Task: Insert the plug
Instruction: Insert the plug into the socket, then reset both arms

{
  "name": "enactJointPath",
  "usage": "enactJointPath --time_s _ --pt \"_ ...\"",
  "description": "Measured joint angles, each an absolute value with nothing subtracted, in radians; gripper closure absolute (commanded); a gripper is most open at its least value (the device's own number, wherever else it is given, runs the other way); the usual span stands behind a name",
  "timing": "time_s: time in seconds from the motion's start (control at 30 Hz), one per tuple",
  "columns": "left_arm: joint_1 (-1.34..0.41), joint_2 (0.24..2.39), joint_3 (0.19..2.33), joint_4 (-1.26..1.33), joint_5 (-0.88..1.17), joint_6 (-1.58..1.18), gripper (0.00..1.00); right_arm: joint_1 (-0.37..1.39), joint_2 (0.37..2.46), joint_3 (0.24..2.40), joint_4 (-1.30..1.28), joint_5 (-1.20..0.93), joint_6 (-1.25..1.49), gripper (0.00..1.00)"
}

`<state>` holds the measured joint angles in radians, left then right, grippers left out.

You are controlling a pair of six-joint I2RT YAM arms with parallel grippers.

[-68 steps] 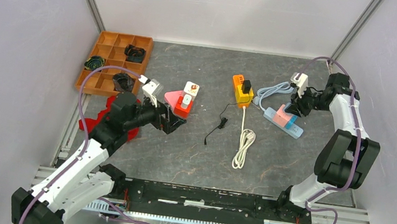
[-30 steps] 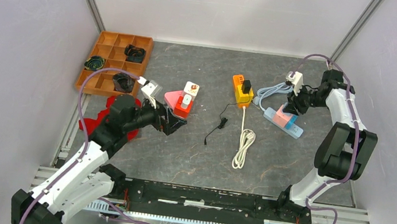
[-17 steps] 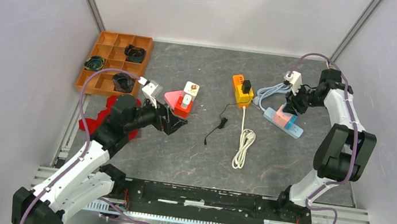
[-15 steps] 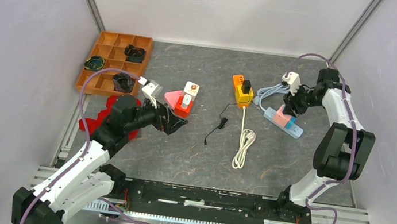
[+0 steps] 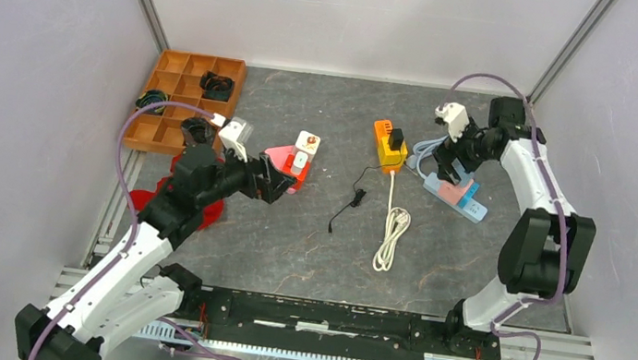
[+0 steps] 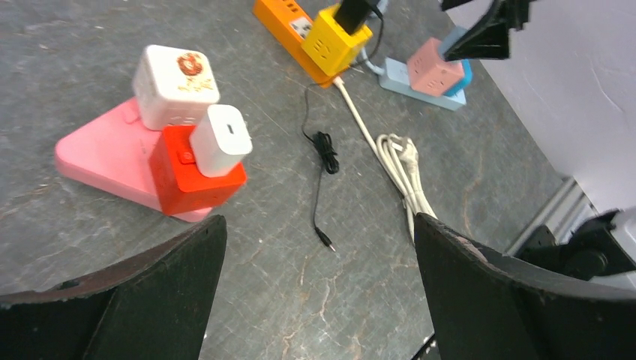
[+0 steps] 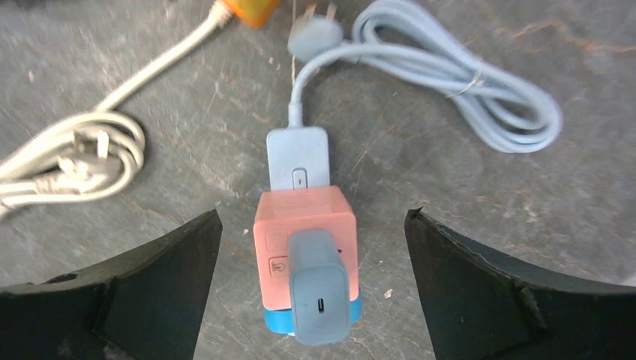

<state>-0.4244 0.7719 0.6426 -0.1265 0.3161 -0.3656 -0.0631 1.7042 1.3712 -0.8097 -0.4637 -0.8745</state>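
Grey coiled cable point(image 7: 480, 97) and white cord point(image 7: 67, 161) flank pink cube adapter point(image 7: 304, 214) | grey-blue charger point(image 7: 318, 285) seated in adapter, centred below right end effector point(image 7: 313, 217) | fingers spread wide, empty

You have bare table point(image 5: 288, 241) to pass over near the arm bases. Around the pink cube point(image 7: 304, 217), the grey cable coil point(image 7: 450, 75), white cord point(image 5: 392, 232) and orange strip point(image 5: 382, 130) crowd the side facing mid-table.
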Motion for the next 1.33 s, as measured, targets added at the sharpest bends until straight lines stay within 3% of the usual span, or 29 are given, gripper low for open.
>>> enactJointPath --time_s 0.33,0.67,0.93,1.33 --pt "-0.426 0.802 0.791 -0.228 0.113 -0.375 0.00 -0.002 1.470 1.442 -0.616 -0.425 -0.515 0.02" --pt "-0.426 0.818 0.872 -0.251 0.035 -0.378 0.00 0.083 1.144 1.058 -0.305 -0.471 -0.022 0.02" --pt "-0.426 0.817 0.871 -0.248 0.026 -0.378 0.00 0.115 0.960 0.825 -0.281 -0.438 0.115 0.02" --pt "-0.426 0.758 0.849 -0.202 -0.027 -0.379 0.00 0.115 0.873 0.785 -0.218 -0.435 0.198 0.02"
